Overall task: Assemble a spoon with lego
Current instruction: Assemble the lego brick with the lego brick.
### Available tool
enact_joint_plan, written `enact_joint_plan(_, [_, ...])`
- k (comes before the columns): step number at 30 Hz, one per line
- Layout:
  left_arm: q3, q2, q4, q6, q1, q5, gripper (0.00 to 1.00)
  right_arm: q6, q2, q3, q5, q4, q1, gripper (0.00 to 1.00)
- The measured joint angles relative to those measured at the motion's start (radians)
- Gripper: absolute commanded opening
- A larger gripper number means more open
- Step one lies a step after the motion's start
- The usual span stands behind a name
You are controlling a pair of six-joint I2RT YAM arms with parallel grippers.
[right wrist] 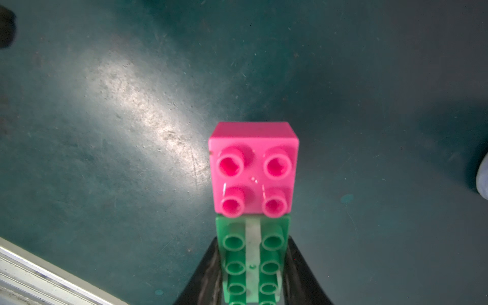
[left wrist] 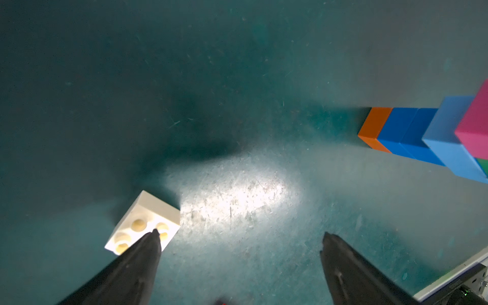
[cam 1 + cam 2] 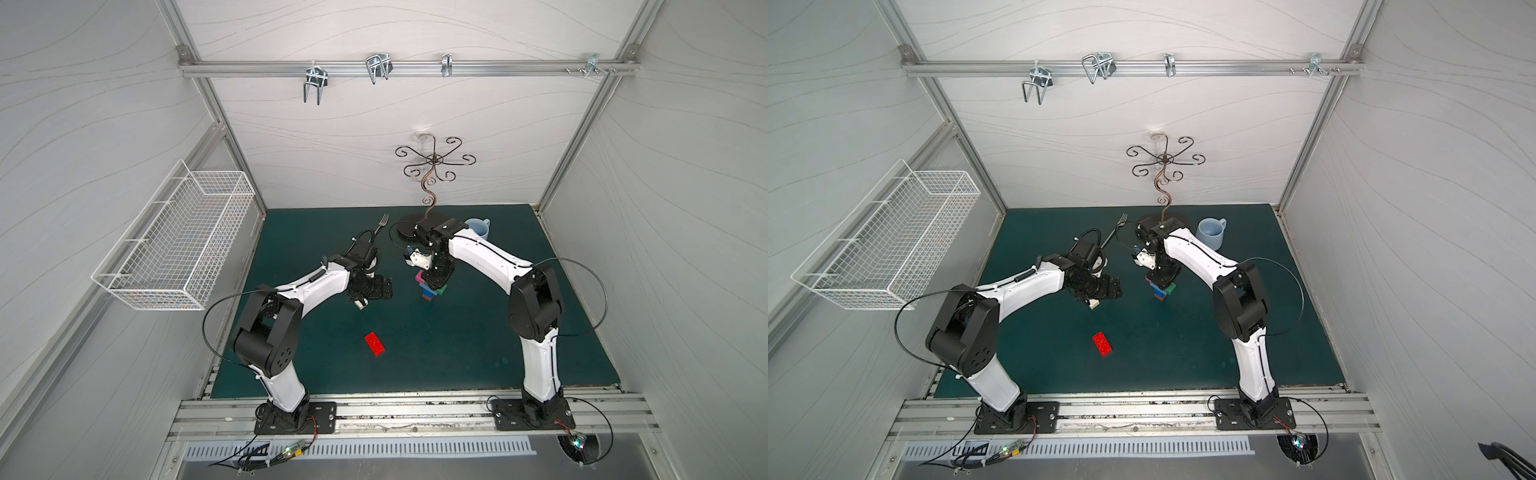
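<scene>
The partly built spoon [image 3: 428, 293] [image 3: 1160, 291] stands upright on the green mat: orange [image 2: 375, 126] at the bottom, then two blue bricks, light blue, and a long green brick [image 1: 252, 253] with a pink brick [image 1: 253, 169] on its end. My right gripper [image 1: 252, 239] [image 3: 434, 282] is shut on the green brick's sides. My left gripper [image 2: 240, 233] [image 3: 368, 293] hangs open just over the mat, left of the spoon. A cream brick [image 2: 148, 219] [image 3: 360, 304] lies studs up beside one fingertip, outside the gap. A red brick [image 3: 375, 344] [image 3: 1102, 344] lies nearer the front.
A silver fork [image 3: 380, 226] lies at the back of the mat behind the left arm. A black wire mug tree [image 3: 432, 166] and a light blue mug [image 3: 1212, 232] stand at the back. A white wire basket [image 3: 178, 245] hangs on the left wall.
</scene>
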Motion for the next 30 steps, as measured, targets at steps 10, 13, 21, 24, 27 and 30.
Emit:
enact_joint_plan(10, [-0.001,0.0,0.0,0.0,0.0,-0.003,1.0,0.015,0.007,-0.034,0.0,0.023,0.0,0.51])
enact_joint_plan(13, [-0.001,-0.004,-0.002,0.0,0.0,-0.005,1.0,0.018,0.007,-0.04,0.0,0.024,0.0,0.56])
enact_joint_plan(21, [-0.001,-0.031,-0.028,0.002,0.0,-0.033,1.0,0.024,0.004,-0.04,0.003,0.036,0.0,0.64])
enact_joint_plan(24, [-0.005,-0.058,-0.045,0.002,0.0,-0.051,1.0,0.027,-0.011,-0.042,0.011,0.045,0.0,0.65])
enact_joint_plan(27, [-0.01,-0.093,-0.062,0.002,0.0,-0.069,0.99,0.027,-0.054,-0.053,0.026,0.054,0.0,0.66])
enact_joint_plan(30, [-0.01,-0.124,-0.082,0.002,0.013,-0.077,1.0,0.031,-0.109,-0.057,0.045,0.061,0.0,0.66])
